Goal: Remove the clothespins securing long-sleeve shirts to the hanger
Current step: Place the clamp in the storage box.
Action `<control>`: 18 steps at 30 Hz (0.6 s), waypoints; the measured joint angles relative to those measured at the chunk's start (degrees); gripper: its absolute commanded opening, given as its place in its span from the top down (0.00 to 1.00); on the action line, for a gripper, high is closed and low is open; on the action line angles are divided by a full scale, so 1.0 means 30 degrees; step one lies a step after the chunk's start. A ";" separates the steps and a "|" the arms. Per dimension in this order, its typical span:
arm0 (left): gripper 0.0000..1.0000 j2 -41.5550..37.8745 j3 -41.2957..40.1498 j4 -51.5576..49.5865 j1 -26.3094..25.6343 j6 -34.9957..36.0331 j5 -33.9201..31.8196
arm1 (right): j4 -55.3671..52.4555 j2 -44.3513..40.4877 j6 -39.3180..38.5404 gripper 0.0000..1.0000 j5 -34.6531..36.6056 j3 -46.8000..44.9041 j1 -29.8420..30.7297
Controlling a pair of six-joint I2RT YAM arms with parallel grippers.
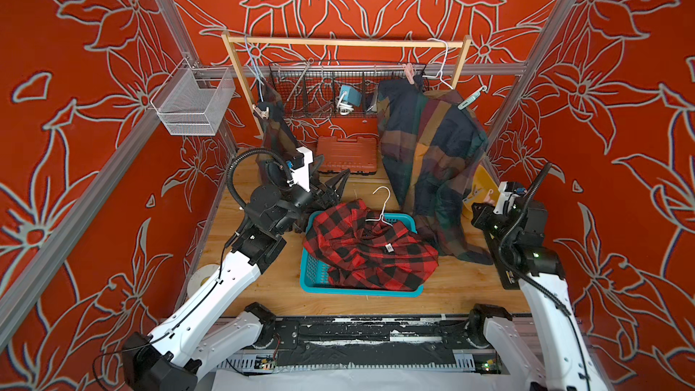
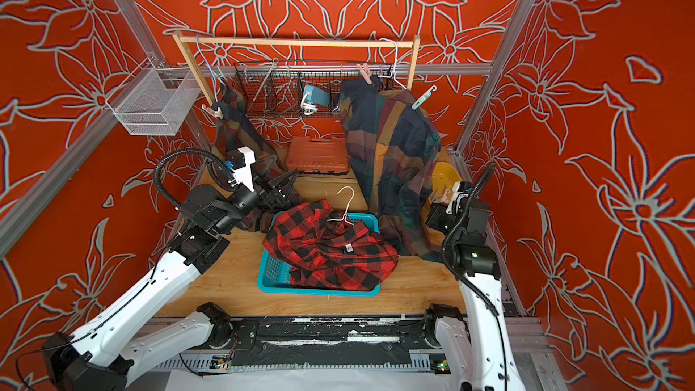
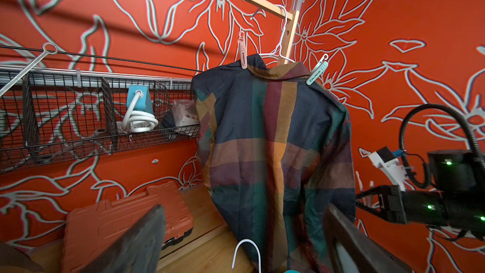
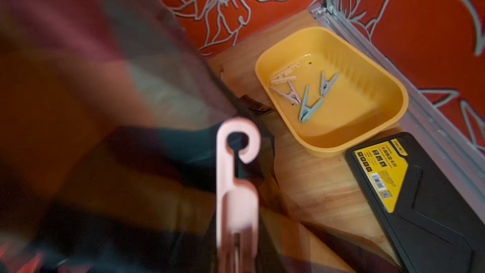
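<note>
1. Now my right claw (image 1: 484, 201) pinches a pale pink clothespin (image 4: 237, 193) near the yellow tub (image 4: 338, 151); my left claw (image 3: 244, 240) gapes empty.
2. Probably light, stiff, slippery plastic: best held by its tail ends.

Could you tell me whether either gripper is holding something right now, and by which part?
The right gripper holds a pink clothespin by the end opposite its hook. The left gripper has its jaws open and holds nothing.
</note>
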 measured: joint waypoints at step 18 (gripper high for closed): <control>0.10 0.0408 -0.0109 -0.0248 0.0051 0.0029 -0.0022 | 0.7067 1.4287 0.1741 0.53 0.0291 0.3745 -0.1800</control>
